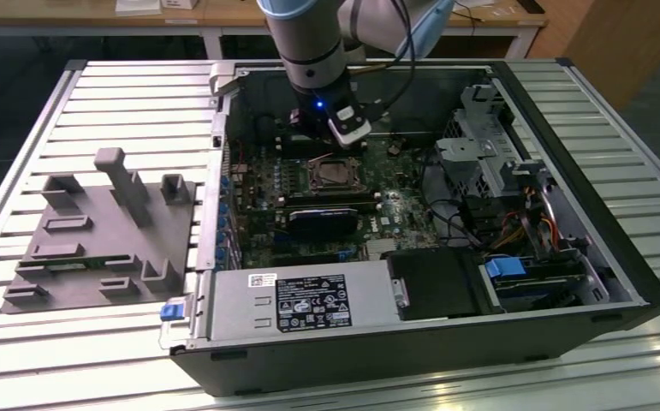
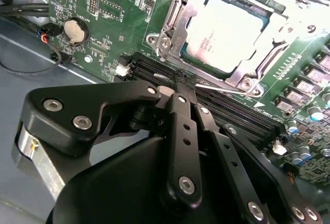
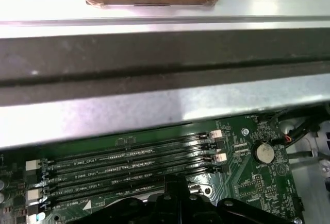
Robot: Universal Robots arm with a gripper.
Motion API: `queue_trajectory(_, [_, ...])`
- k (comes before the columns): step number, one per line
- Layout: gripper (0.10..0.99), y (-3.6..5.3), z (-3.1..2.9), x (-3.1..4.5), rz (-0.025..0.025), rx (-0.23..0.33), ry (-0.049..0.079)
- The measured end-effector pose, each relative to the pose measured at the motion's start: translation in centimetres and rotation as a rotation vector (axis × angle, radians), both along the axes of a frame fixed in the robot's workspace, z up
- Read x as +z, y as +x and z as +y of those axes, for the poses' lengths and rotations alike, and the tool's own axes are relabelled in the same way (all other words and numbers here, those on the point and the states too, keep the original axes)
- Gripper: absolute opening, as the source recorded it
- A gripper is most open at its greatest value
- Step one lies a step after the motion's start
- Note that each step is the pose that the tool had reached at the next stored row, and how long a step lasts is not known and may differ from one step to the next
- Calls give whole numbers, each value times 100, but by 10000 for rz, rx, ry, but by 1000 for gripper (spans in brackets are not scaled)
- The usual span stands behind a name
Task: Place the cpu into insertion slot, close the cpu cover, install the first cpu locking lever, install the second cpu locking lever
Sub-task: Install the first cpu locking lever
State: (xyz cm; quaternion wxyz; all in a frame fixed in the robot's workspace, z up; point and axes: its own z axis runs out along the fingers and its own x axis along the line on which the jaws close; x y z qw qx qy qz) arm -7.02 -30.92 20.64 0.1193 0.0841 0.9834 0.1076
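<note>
Second wrist view, cpu (image 2: pixel 224 28): where is it?
– Seated in the insertion slot (image 2: pixel 164 42). Its silver top shows through the window of the cpu cover (image 2: pixel 281 31), and the cover lies flat over it.

Lever?
– A thin silvery locking lever (image 2: pixel 221 88) runs along the socket edge on the memory-slot side. Cannot tell if it is latched.

Gripper?
– The gripper (image 2: pixel 179 91) is right at that edge. Its tips are just beside the lever's end, above the memory slots (image 2: pixel 242 116). The jaws are drawn together with no gap seen between the tips. Cannot tell whether they pinch the wire.

First wrist view?
– Black finger tips sit over the same memory slots. A coin cell battery (image 3: pixel 264 153) is near the slots' end, and the grey case wall (image 3: pixel 165 105) rises past the board's edge.

Exterior view?
– The arm (image 1: pixel 312 51) hangs into the open computer case (image 1: pixel 421 360). The socket sits mid motherboard (image 1: pixel 410 214), well apart from the power supply (image 1: pixel 306 300), which lies along the opposite case edge. A grey fixture plate (image 1: pixel 101 231) lies on the slatted table (image 1: pixel 135 111), just beside the case on the exterior view's left.
</note>
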Motion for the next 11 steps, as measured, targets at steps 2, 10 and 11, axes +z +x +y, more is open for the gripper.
queue_trajectory(2, [106,0,11,-4,-2,-93,-11])
queue_trajectory(10, [106,0,53,-21,-6,-559,-43])
queue_trajectory(11, [106,0,59,-23,-7,-608,-44])
